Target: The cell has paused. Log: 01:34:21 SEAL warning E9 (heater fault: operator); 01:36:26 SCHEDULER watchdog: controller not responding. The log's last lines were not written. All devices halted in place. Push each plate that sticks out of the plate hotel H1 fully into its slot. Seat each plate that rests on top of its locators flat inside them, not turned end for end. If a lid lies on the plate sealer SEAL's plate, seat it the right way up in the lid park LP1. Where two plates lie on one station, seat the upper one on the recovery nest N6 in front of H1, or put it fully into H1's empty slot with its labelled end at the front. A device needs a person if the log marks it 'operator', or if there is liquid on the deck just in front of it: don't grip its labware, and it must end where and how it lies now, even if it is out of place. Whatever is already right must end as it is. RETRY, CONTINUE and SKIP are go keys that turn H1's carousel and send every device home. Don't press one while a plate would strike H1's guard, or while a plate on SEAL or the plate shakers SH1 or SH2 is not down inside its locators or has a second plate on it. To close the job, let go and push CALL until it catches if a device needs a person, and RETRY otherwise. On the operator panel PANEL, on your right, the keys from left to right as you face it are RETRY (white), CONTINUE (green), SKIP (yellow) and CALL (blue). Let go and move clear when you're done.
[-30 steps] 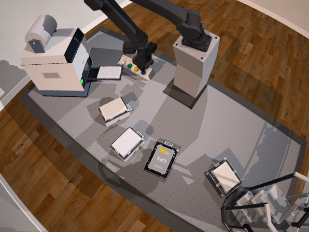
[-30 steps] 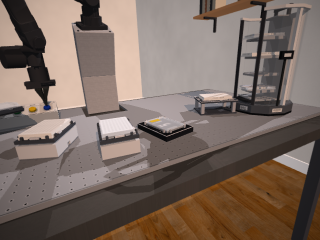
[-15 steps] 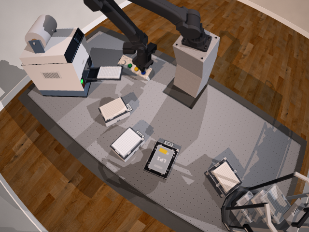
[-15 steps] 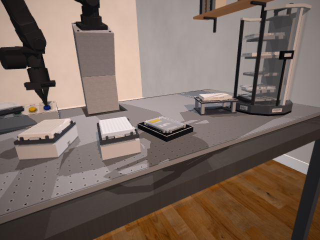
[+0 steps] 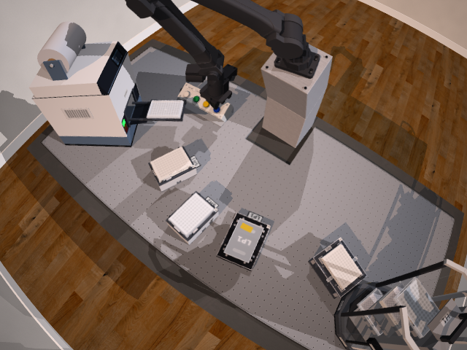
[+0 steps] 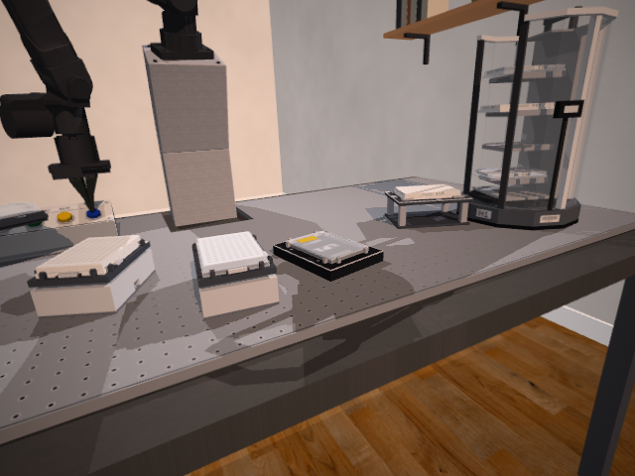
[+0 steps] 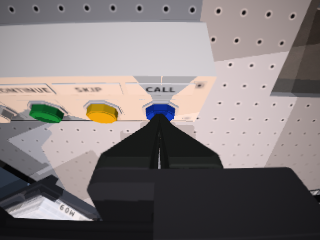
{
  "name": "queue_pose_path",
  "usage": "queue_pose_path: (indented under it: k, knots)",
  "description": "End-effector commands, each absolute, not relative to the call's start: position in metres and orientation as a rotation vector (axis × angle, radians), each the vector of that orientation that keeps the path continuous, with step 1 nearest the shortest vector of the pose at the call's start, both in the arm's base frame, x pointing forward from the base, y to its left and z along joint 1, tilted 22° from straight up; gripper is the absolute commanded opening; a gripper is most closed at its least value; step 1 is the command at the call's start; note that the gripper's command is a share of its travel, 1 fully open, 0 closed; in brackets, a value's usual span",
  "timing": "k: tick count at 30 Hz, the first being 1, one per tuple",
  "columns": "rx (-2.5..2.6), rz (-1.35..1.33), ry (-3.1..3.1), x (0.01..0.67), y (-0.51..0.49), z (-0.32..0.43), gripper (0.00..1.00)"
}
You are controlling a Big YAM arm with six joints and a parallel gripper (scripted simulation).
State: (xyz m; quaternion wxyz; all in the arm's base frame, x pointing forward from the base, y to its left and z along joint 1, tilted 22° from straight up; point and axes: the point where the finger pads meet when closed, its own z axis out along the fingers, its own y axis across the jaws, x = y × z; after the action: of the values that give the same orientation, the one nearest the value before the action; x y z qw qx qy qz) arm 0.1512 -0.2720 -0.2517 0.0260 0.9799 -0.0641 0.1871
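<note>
four keys sit in a row on the operator panel at the far end of the table, and the arm's jaws are pressed together with nothing between them, their tips touching the top of the blue call key. in the wrist view the yellow skip key and the green continue key lie to the left of it, untouched. the top view shows the black arm reaching down from its pale pedestal onto that corner of the panel.

beside the panel the plate sealer has its tray out with a white plate lying on it. nearer the table's front edge, two shakers each carry a plate: a cream one on the left block and a white one on the right block, both looking flat within their black frames. the lid park holds a grey lid with a yellow patch. a cream plate rests on the small raised nest in front of the plate hotel; from this angle i cannot tell whether it sits fully flat.
</note>
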Motion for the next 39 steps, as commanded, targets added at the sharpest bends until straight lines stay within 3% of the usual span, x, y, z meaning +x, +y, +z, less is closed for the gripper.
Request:
queue_pose_path:
  k: [1, 39]
  knots:
    - [3.036, 0.577, -0.194, 0.156, -0.270, -0.260, 0.00]
    - [3.041, 0.572, -0.208, 0.138, -0.264, -0.228, 0.00]
